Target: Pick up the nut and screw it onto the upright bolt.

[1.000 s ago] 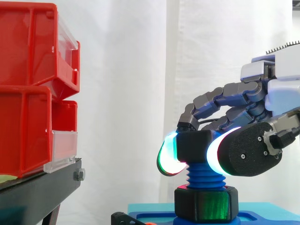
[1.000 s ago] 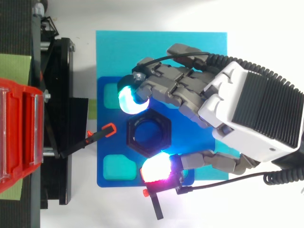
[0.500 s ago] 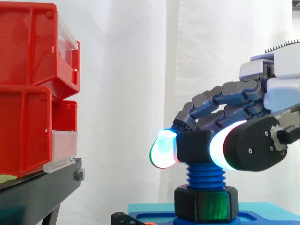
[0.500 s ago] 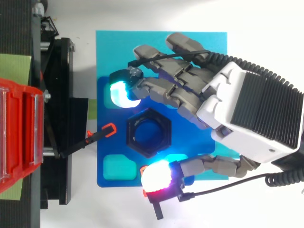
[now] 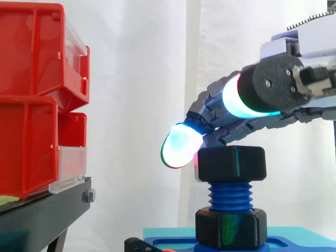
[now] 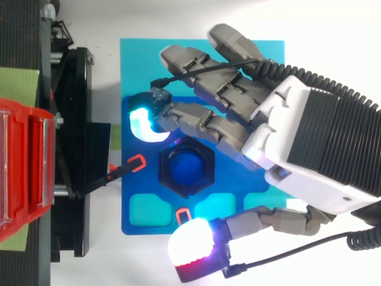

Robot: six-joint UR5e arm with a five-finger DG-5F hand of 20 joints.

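Fingers (image 6: 196, 113) of the hand (image 6: 315, 149) splay open, holding nothing, with the nut (image 5: 231, 164) just beneath them atop the upright bolt (image 5: 229, 195), where a skewed grip could likely cock it and cross-thread it.

The side view looks level across the upright bolt (image 5: 231, 197) from close by, with red bins (image 5: 37, 94) at its left edge. The top view looks straight down on the same bolt, nut (image 6: 164, 173) and bins (also at left).
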